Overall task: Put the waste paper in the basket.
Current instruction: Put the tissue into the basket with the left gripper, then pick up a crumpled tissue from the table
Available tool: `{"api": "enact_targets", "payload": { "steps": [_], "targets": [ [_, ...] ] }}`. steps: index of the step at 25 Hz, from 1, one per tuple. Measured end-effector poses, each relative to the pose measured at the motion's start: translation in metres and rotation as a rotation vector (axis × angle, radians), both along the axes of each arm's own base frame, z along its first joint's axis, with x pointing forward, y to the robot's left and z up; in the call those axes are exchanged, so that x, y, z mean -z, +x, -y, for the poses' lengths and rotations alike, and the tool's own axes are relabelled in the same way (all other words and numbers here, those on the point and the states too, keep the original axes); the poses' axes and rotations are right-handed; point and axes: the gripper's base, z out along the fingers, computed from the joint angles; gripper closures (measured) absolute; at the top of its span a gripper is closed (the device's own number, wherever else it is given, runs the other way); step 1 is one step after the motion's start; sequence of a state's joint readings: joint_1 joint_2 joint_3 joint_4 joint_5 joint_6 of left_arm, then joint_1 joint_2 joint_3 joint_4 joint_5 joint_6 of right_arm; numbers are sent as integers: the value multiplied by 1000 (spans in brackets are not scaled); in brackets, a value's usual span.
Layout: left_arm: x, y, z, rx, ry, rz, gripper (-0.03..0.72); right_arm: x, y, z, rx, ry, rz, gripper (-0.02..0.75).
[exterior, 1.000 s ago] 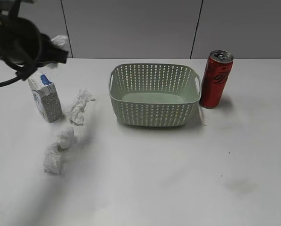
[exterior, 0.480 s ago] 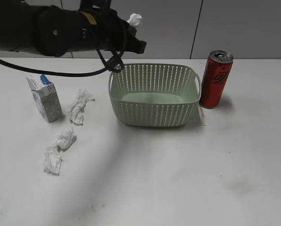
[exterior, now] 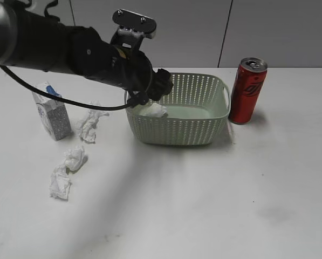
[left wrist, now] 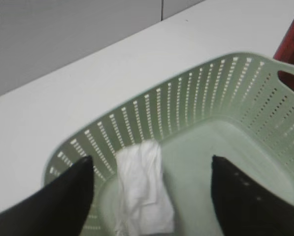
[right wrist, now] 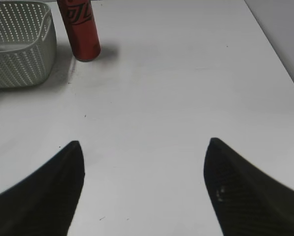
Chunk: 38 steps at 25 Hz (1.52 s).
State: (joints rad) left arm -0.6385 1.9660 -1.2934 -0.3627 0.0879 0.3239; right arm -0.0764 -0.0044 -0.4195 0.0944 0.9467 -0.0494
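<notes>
The pale green perforated basket [exterior: 204,127] stands mid-table; it also shows in the left wrist view [left wrist: 225,83] and the right wrist view [right wrist: 18,59]. My left gripper [exterior: 159,89] hangs over the basket's left end, open and empty [left wrist: 151,162]. A wad of white waste paper [exterior: 154,110] lies inside the basket at its left end, below the jaws [left wrist: 144,191]. Three more wads lie on the table to the left [exterior: 91,121], [exterior: 74,158], [exterior: 60,183]. My right gripper [right wrist: 144,145] is open over bare table and does not show in the exterior view.
A white-and-blue carton box [exterior: 52,116] stands at the far left, next to the wads. A tall red drink can [exterior: 248,90] stands just right of the basket, also in the right wrist view [right wrist: 80,29]. The table's right edge [right wrist: 284,64] runs near the right gripper.
My left arm swung right from the carton to over the basket carrying a paper wad, lowered, and opened. The wad now lies in the basket. Three wads on the table stay put.
</notes>
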Motion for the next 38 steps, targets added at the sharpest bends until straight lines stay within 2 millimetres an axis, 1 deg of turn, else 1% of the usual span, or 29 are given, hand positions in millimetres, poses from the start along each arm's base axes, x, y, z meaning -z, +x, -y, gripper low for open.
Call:
{"api": "enact_targets", "payload": {
  "steps": [2, 5, 7, 9, 13, 16, 17, 20, 22, 24, 27, 31, 36, 38],
  "targets": [
    [-12, -4, 1, 27, 6, -41, 35, 0, 0, 0, 0, 0, 0, 167],
    [-46, -11, -5, 65, 7, -94, 37, 0, 0, 0, 0, 0, 0, 167],
    [-66, -16, -17, 77, 11, -131, 44, 0, 0, 0, 0, 0, 0, 167],
    [-77, -22, -29, 75, 22, -188, 52, 0, 0, 0, 0, 0, 0, 167],
    [-90, -32, -56, 16, 95, -282, 64, 0, 0, 0, 0, 0, 0, 167],
    [-91, -48, -74, -65, 145, -308, 71, 0, 0, 0, 0, 0, 0, 167],
    [-89, -57, -82, -93, 151, -319, 73, 0, 0, 0, 0, 0, 0, 167],
    [-63, -80, -99, -145, 169, -369, 76, 0, 0, 0, 0, 0, 0, 167],
    [-42, -88, -107, -169, 180, -399, 80, 0, 0, 0, 0, 0, 0, 167],
    [-21, -92, -115, -194, 190, -425, 83, 0, 0, 0, 0, 0, 0, 167],
    [3, -91, -125, -234, 203, -459, 90, 0, 0, 0, 0, 0, 0, 167],
    [29, -81, -134, -280, 214, -490, 95, 0, 0, 0, 0, 0, 0, 167],
    [57, -77, -135, -295, 247, -560, 95, 0, 0, 0, 0, 0, 0, 167],
    [65, -77, -134, -297, 258, -581, 97, 0, 0, 0, 0, 0, 0, 167]
  ]
}}
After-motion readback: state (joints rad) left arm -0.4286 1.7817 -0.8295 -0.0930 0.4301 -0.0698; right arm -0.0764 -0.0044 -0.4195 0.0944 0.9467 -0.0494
